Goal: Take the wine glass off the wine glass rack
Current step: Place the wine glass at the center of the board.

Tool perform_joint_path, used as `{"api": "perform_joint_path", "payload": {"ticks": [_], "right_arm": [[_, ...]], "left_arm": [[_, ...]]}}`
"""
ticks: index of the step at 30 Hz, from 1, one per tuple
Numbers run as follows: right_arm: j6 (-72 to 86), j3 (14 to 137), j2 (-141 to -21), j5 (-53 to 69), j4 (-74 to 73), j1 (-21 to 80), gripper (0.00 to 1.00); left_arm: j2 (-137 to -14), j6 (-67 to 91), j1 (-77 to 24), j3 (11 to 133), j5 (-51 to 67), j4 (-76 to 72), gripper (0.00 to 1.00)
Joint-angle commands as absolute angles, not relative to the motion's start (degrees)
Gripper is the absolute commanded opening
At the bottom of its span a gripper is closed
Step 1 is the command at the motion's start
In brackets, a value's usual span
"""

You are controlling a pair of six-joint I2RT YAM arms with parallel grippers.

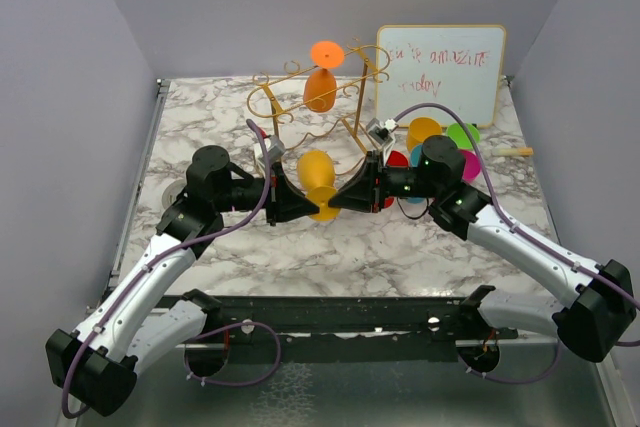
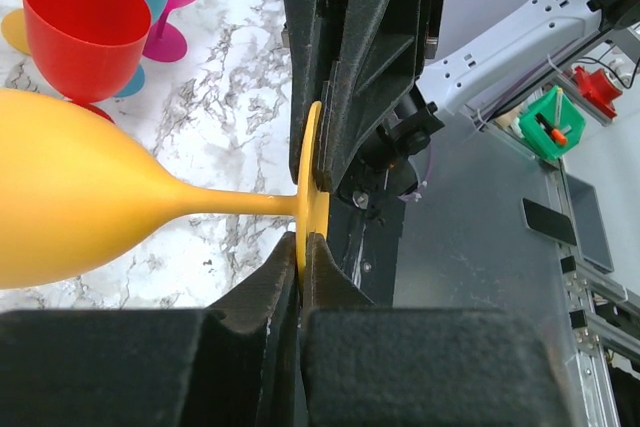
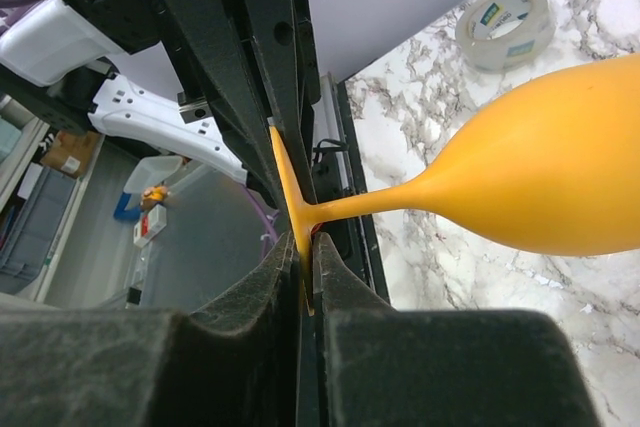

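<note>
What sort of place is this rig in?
Probably a robotics lab test cell: marble-print table boxed in by plain grey walls, a scribbled-on whiteboard, staged props like the gold wine glass rack and yellow wine glass.

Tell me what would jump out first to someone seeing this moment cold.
The left gripper and right gripper both pinch the flat foot of one yellow plastic wine glass at mid-table. Behind it, an orange wine glass hangs upside down in the thin gold wire rack, beside a whiteboard with red scribble.
</note>
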State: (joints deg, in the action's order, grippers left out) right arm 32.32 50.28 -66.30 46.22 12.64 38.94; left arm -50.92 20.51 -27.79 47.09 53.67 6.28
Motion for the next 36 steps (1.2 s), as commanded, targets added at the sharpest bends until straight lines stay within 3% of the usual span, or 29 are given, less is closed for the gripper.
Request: {"api": "perform_joint_path", "payload": {"ticks": [1, 13, 17, 27, 31, 36], "right_arm": [[31.9, 50.8, -66.1, 45.5, 10.8, 38.9, 0.14], [28.8, 51.4, -60.1, 29.5, 3.5, 38.9, 0.36], [28.7, 51.1, -58.5, 23.5, 2.5, 38.9, 0.54], [24.3, 51.9, -58.4, 16.4, -1.9, 38.9, 0.72], [21.2, 56.3, -58.9, 14.3, -10.3, 38.9, 0.87], [23.3, 49.3, -51.9, 18.5, 2.5, 38.8, 0.97]], "left_arm": [[-49.5, 18.6, -28.2, 46.3, 56.3, 3.4, 0.0], [-42.9, 6.9, -28.2, 38.9, 53.9, 7.3, 0.0], [-39.7, 2.6, -28.2, 36.2, 52.1, 7.3, 0.0], [-32.5, -15.0, -28.2, 29.3, 61.4, 7.1, 0.0], [-30.1, -16.9, -28.2, 27.5, 60.3, 6.8, 0.0], [-28.5, -18.2, -28.2, 25.5, 61.7, 3.9, 0.0]]}}
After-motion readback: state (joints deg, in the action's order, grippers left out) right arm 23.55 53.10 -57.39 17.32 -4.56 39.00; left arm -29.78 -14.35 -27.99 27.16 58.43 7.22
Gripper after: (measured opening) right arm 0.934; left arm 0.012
